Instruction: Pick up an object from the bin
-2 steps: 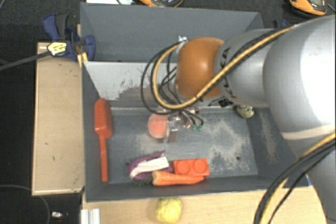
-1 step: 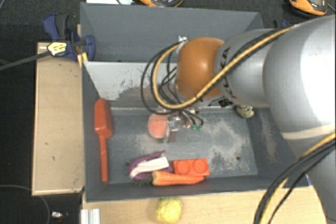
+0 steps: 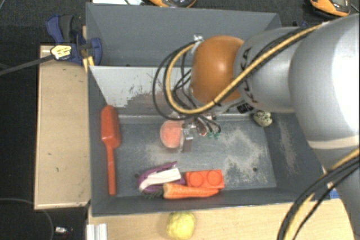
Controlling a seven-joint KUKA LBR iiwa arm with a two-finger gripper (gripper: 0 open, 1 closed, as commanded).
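Round pink-orange peach, whole. Rests on the bin floor near the back wall, about mid-width, just beside the tool.

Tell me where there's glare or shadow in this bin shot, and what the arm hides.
Camera view: light glares pale off the bin's sloped back wall; the arm hides the bin's right rear corner; the gripper, beside the pinkish round thing at mid-bin, throws no sharp shadow that I can see.
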